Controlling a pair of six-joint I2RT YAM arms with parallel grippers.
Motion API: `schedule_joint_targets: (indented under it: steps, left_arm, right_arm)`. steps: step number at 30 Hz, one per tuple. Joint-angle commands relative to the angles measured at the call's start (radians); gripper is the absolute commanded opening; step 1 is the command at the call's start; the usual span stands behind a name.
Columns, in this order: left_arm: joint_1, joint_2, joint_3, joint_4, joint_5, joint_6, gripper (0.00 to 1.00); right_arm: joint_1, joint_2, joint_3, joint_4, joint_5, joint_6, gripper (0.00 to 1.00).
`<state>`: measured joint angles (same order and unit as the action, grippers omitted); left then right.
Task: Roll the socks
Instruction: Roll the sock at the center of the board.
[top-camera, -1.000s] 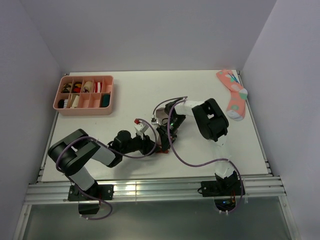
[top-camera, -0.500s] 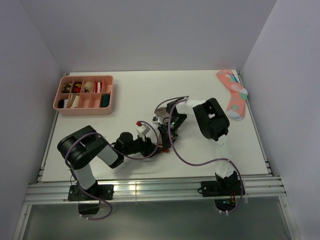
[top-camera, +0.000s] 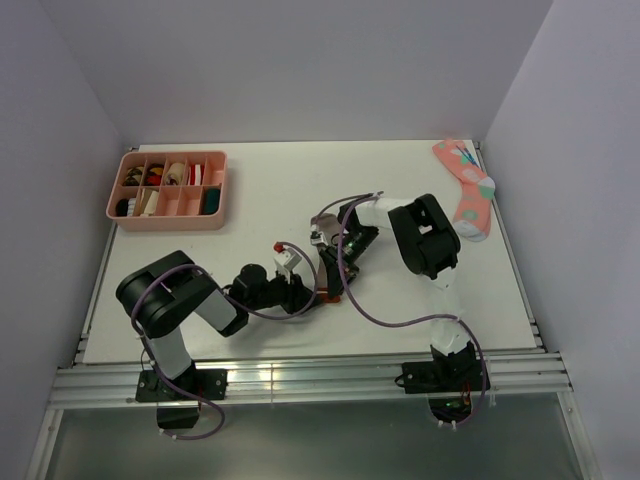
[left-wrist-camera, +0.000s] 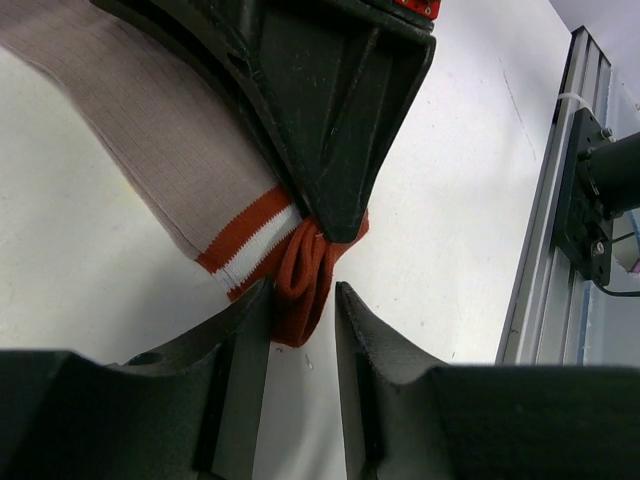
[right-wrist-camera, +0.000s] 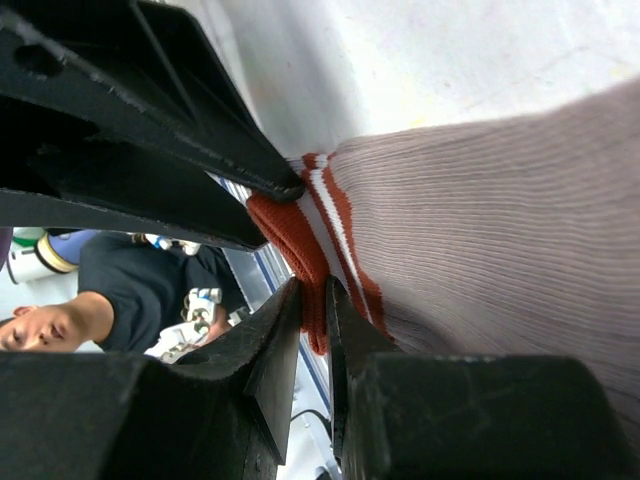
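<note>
At the middle of the white table (top-camera: 250, 200), a shade toward 6 o'clock, we see the two arms meet over the taupe sock (left-wrist-camera: 170, 140). It lies flat on the surface and is almost wholly hidden beneath them from above. In the left wrist view the sock runs off toward 10 o'clock, its red-and-white striped cuff (left-wrist-camera: 250, 240) bunched into a red fold at the centre. The right gripper (right-wrist-camera: 312, 295) is clamped on that fold, its fingers drawn nearly together with red fabric pinched between them. The left gripper (left-wrist-camera: 302, 320) sits at 6 o'clock in its own view, jaws parted on either side of the same fold and close against it; we cannot tell whether they press the cloth. A pink compartment tray (top-camera: 165, 222) holding small items sits at 10 o'clock on the table. A coral-pink spotted sock (top-camera: 468, 190) lies at 2 o'clock by the edge, close beside the right arm's elbow.
</note>
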<state>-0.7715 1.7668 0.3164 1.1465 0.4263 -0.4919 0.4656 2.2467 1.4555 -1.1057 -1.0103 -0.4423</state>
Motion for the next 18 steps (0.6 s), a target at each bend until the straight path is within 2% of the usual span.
schedule_joint_targets:
  steps: [1, 6, 9, 14, 17, 18]
  left_arm:
    - [-0.009, 0.005, 0.030, 0.030, 0.019, 0.000, 0.36]
    - [-0.015, -0.012, 0.049, -0.030, -0.024, -0.001, 0.28]
    - [-0.026, -0.020, 0.078, -0.097, -0.067, 0.009, 0.20]
    - [-0.045, -0.032, 0.110, -0.192, -0.129, -0.008, 0.00]
    - [-0.048, -0.053, 0.124, -0.261, -0.155, -0.031, 0.00]
    - [-0.049, -0.059, 0.139, -0.328, -0.167, -0.039, 0.00]
  right_arm:
    - [-0.015, 0.011, 0.017, -0.011, -0.025, 0.007, 0.22]
    - [-0.019, 0.010, 0.008, -0.008, -0.020, 0.010, 0.22]
    - [-0.021, 0.004, 0.003, 0.006, -0.013, 0.022, 0.22]
    - [-0.019, -0.018, -0.017, 0.040, 0.013, 0.046, 0.22]
    - [-0.019, -0.064, -0.036, 0.079, 0.036, 0.076, 0.25]
    - [-0.021, -0.074, -0.040, 0.095, 0.042, 0.086, 0.26]
